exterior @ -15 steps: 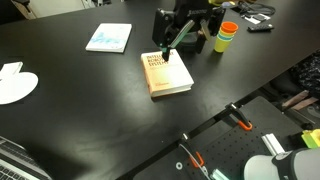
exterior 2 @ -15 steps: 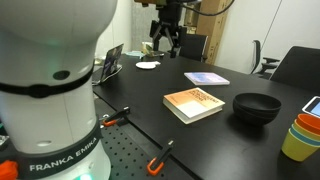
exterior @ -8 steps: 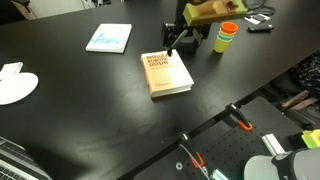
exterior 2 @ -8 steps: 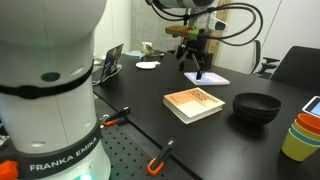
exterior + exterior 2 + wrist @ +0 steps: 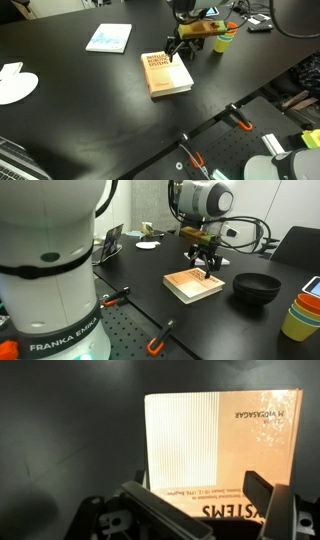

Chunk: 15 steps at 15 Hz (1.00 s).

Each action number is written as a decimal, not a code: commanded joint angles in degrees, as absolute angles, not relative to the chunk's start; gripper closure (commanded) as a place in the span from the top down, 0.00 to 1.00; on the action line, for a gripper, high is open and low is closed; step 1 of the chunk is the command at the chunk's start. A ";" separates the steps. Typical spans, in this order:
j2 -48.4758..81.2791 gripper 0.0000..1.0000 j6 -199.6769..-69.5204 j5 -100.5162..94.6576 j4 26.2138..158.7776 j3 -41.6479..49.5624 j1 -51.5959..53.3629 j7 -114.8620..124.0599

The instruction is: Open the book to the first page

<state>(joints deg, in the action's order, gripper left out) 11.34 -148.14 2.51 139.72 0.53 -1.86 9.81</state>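
The book lies shut and flat on the black table, tan-orange cover up, white page block at its side. It shows in both exterior views and fills the wrist view, lettering upside down. The gripper hovers just above the book's far edge, also in the exterior view. In the wrist view its two fingers stand apart with the cover between them, holding nothing. The first page is hidden under the shut cover.
A thin light-blue booklet lies further back on the table. A white disc sits at the left edge. Stacked coloured cups stand behind the gripper, also in the exterior view. A black bowl sits beside the book.
The gripper has swung across and come down from high above the table to just over the book's far edge. The book has not moved.
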 commanded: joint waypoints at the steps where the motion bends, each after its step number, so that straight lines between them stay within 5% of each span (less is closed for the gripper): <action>1: 17.16 1.00 -149.88 8.59 135.77 0.40 -3.77 5.66; 15: 29.20 1.00 -147.25 23.03 126.59 -3.59 -11.88 -5.67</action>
